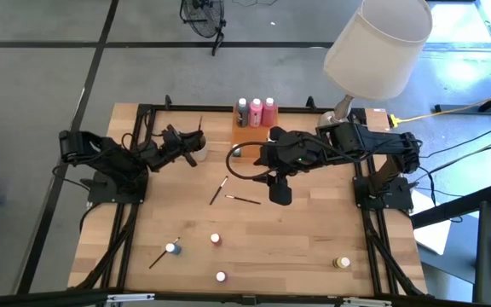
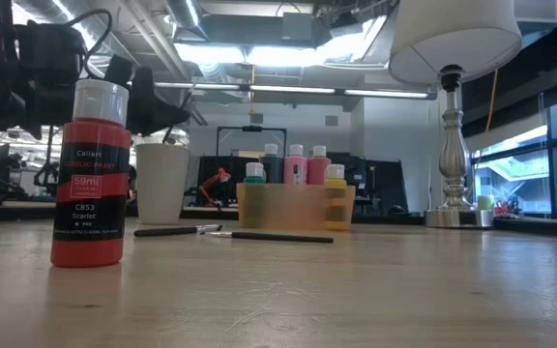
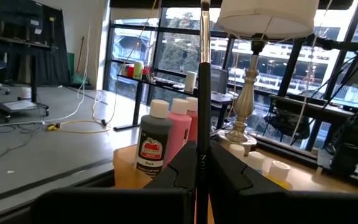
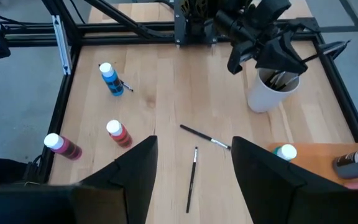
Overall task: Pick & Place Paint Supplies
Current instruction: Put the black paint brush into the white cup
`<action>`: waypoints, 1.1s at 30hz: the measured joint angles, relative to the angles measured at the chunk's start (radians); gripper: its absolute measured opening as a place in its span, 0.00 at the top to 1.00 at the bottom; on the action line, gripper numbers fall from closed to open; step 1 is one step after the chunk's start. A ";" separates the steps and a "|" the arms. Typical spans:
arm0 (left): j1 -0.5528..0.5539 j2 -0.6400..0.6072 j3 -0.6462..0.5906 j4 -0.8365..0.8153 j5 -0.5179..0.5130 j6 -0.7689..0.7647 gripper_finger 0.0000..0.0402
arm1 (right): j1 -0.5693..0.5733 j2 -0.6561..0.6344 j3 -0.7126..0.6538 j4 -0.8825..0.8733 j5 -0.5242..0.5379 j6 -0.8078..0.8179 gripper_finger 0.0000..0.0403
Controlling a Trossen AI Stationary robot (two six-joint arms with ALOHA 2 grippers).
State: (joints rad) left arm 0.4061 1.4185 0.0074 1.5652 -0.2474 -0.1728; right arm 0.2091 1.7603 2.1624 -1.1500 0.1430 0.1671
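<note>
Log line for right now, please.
left gripper: shut on paintbrush, above white cup | right gripper: open, empty, over two loose brushes

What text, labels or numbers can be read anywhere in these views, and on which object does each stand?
"59ml", "C853", "Scarlet": on the label of the red paint bottle near the low camera.
A brand line above them looks like "Callart"; blurred, not certain.
"Black": seemingly on the label of the black paint bottle in the left wrist view; the red logo above it is unreadable.
Pink bottle beside it: no label visible.
Small pots on the table: too small to read.
</note>
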 joint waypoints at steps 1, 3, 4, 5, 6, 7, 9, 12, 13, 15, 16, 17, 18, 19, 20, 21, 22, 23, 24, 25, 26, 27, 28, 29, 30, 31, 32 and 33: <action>0.005 0.000 0.000 0.000 0.002 0.000 0.97 | 0.000 0.000 0.000 -0.002 0.000 0.001 0.48; 0.012 0.000 0.000 0.000 0.010 -0.002 0.97 | 0.000 0.000 0.000 -0.002 0.000 0.001 0.48; 0.016 0.000 0.000 0.000 0.018 -0.006 0.97 | 0.000 0.000 0.000 -0.002 0.000 0.001 0.48; 0.018 0.000 0.000 0.000 0.029 -0.011 0.97 | 0.000 0.000 0.000 -0.002 0.003 0.001 0.48; 0.020 0.000 0.000 0.001 0.037 -0.015 0.97 | -0.002 0.000 0.000 -0.001 0.005 0.001 0.48; 0.021 0.000 0.000 0.000 0.039 -0.016 0.97 | -0.005 0.000 0.000 0.002 0.009 -0.001 0.48; 0.021 0.000 0.000 0.001 0.039 -0.016 0.97 | -0.007 0.000 0.000 0.013 0.011 -0.011 0.48; 0.021 0.000 0.000 0.000 0.038 -0.013 0.97 | -0.013 0.000 0.000 0.024 0.006 -0.026 0.48; 0.021 0.000 0.000 -0.001 0.038 -0.007 0.97 | -0.014 0.000 0.000 0.025 0.006 -0.026 0.48; 0.021 0.000 0.000 -0.002 0.038 0.000 0.97 | -0.017 0.000 0.000 0.025 0.003 -0.027 0.48; 0.021 0.000 0.000 -0.002 0.038 0.000 0.97 | -0.018 0.000 0.000 0.024 0.002 -0.028 0.48; 0.021 0.000 0.000 -0.002 0.037 0.001 0.97 | -0.018 0.000 0.000 0.024 0.002 -0.029 0.48; 0.021 0.000 0.000 -0.002 0.037 0.002 0.97 | -0.018 0.000 0.000 0.024 0.002 -0.029 0.48; 0.021 0.000 0.000 -0.002 0.036 0.002 0.97 | -0.019 0.000 0.000 0.024 0.002 -0.029 0.48; 0.021 0.000 0.000 -0.003 0.036 0.002 0.97 | -0.019 0.000 0.000 0.024 0.002 -0.029 0.48; 0.021 0.000 0.000 -0.003 0.034 0.002 0.97 | -0.019 0.000 0.000 0.025 0.002 -0.029 0.48; 0.021 0.000 0.000 -0.003 0.034 0.002 0.97 | -0.018 0.000 0.000 0.025 0.002 -0.029 0.48; 0.021 0.000 0.000 -0.003 0.034 -0.002 0.97 | -0.018 0.000 0.000 0.024 0.002 -0.029 0.48; 0.021 0.000 0.000 -0.002 0.034 -0.012 0.97 | -0.018 0.000 0.000 0.025 0.002 -0.029 0.48; 0.021 0.000 0.000 -0.003 0.034 -0.021 0.97 | -0.018 0.000 0.000 0.025 0.002 -0.029 0.48; 0.021 0.000 0.000 -0.003 0.034 -0.024 0.96 | -0.018 -0.001 0.000 0.024 0.000 -0.029 0.48; 0.021 0.000 -0.001 -0.004 0.034 -0.025 0.96 | -0.018 -0.001 0.000 0.024 -0.001 -0.029 0.48; 0.021 0.000 -0.001 -0.005 0.034 -0.026 0.95 | -0.018 -0.001 0.000 0.024 -0.001 -0.029 0.48; 0.021 0.000 -0.001 -0.005 0.033 -0.027 0.95 | -0.018 -0.001 0.000 0.025 -0.001 -0.029 0.48; 0.021 0.000 -0.001 -0.005 0.033 -0.027 0.95 | -0.018 -0.001 0.000 0.024 -0.001 -0.029 0.48; 0.021 0.000 -0.001 -0.005 0.033 -0.031 0.95 | -0.018 -0.001 0.000 0.025 -0.001 -0.028 0.48; 0.021 0.000 -0.001 -0.006 0.033 -0.037 0.95 | -0.018 -0.001 0.000 0.025 -0.001 -0.028 0.48; 0.021 0.000 -0.001 -0.011 0.033 -0.040 0.95 | -0.018 -0.001 0.000 0.025 -0.001 -0.028 0.48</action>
State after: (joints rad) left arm 0.4274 1.4185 0.0067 1.5542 -0.2140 -0.2127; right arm 0.1909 1.7596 2.1624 -1.1254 0.1425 0.1393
